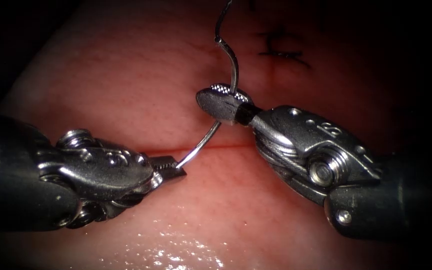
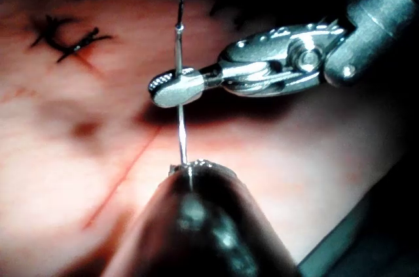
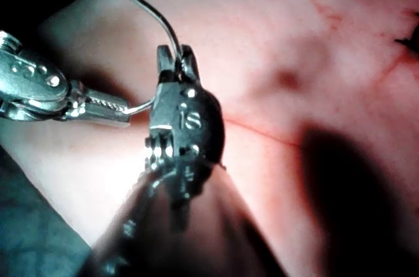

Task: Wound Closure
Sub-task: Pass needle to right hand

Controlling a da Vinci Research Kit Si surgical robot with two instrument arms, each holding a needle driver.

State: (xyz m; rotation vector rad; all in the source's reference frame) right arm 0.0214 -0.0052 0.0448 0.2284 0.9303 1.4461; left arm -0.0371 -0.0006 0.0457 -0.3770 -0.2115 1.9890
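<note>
Both tools hold the needle (image 1: 221, 120) clear above the cut (image 1: 236, 146): left tool (image 1: 172, 166) clamped at its tip, right tool (image 1: 223, 102) closed mid-curve, thread (image 1: 222, 17) trailing from the tail. Two grips at once call for coordinated, gentle motion.

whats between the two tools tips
A bare stretch of the needle, held above the tissue, spans from the left tool to the right tool in the endoscope view.

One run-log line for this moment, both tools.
left tool: shut on curved steel needle tip | right tool: shut mid-curve | needle above pink tissue, not in it
</note>
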